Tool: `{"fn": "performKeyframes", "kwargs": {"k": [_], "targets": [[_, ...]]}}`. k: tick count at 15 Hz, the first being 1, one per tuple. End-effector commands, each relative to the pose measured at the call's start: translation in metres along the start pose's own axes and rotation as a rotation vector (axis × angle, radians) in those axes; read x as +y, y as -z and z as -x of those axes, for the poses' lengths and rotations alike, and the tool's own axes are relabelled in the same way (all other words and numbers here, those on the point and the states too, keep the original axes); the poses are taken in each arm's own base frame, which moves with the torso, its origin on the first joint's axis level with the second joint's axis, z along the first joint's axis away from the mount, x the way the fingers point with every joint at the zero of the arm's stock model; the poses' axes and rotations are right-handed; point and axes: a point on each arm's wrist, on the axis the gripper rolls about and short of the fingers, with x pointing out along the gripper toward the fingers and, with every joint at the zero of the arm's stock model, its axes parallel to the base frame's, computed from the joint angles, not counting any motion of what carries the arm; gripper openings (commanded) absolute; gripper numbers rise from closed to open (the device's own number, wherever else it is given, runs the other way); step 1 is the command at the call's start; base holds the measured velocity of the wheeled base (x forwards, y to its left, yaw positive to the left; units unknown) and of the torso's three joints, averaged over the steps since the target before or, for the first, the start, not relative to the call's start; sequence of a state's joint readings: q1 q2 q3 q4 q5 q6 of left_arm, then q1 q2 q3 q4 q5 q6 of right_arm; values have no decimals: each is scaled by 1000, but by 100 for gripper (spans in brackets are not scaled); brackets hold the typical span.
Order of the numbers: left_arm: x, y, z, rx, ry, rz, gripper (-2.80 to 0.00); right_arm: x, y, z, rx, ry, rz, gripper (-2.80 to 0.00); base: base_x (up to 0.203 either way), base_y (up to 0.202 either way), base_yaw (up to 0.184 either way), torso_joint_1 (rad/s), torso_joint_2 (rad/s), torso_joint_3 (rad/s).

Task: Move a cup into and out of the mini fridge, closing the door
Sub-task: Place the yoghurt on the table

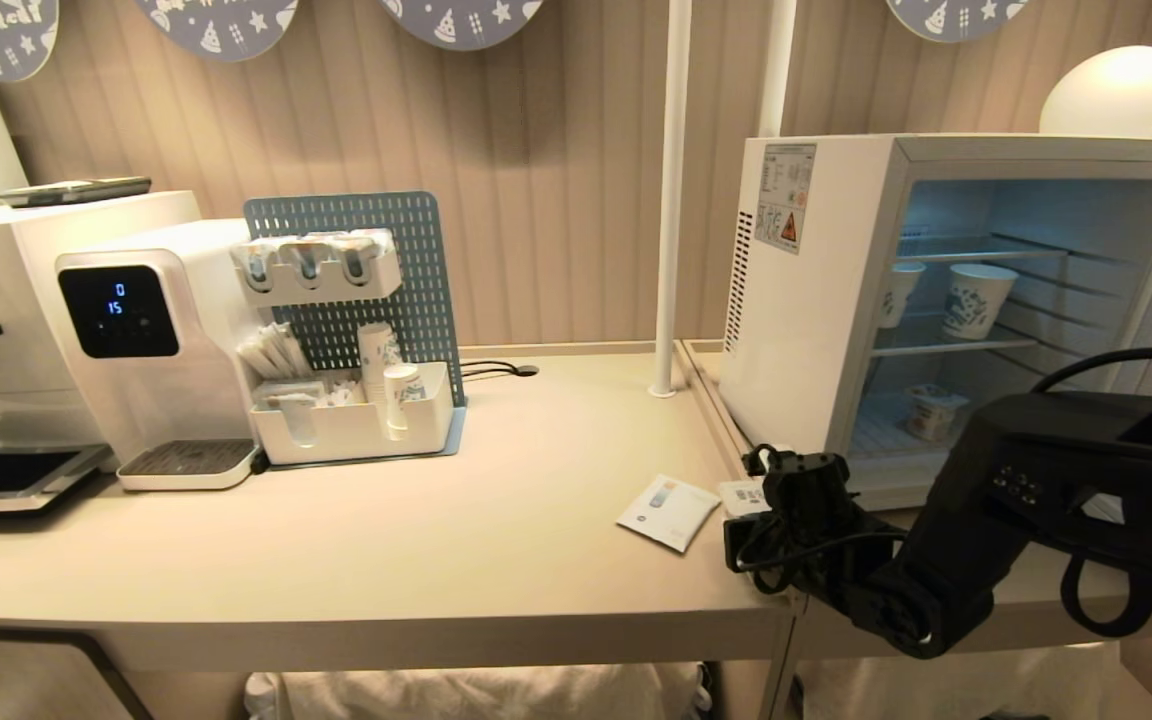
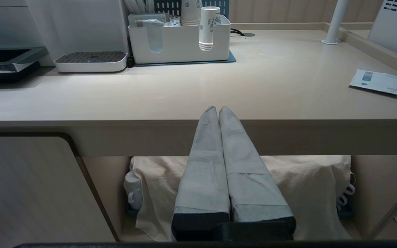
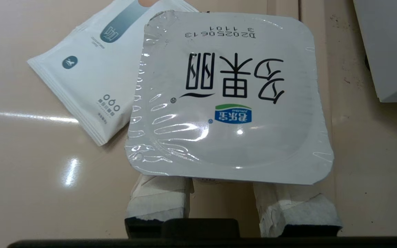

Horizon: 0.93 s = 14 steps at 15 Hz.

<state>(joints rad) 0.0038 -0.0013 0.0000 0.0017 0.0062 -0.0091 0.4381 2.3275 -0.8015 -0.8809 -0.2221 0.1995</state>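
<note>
Gripping a sealed foil-lidded yogurt cup, the right gripper is hovering low over the counter, just in front of the mini fridge, its fingers pressing the cup's sides below the lid. The fridge is standing open, two paper cups sitting on its middle wire shelf, another yogurt cup below. A white sachet is lying beside the held cup. The left gripper is resting closed below the counter edge, empty.
</note>
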Motion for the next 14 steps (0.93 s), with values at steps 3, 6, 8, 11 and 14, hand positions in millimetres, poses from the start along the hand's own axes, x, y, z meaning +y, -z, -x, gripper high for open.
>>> {"fn": "performKeyframes", "kwargs": {"k": [3, 6, 8, 11, 14], "targets": [[0, 0, 0, 3, -1, 0, -280, 11, -1, -8, -9, -17, 32, -280, 0, 0, 0, 0, 0, 0], [0, 0, 0, 3, -1, 0, -280, 13, -6, -15, 27, -15, 36, -280, 0, 0, 0, 0, 0, 0], [0, 0, 0, 3, -1, 0, -280, 13, -3, -16, 36, -14, 35, -280, 0, 0, 0, 0, 0, 0], [0, 0, 0, 3, -1, 0, -280, 12, 0, -16, 41, -8, 35, -280, 0, 0, 0, 0, 0, 0], [0, 0, 0, 3, -1, 0, -280, 12, -7, -7, 22, -19, 29, -280, 0, 0, 0, 0, 0, 0]]}}
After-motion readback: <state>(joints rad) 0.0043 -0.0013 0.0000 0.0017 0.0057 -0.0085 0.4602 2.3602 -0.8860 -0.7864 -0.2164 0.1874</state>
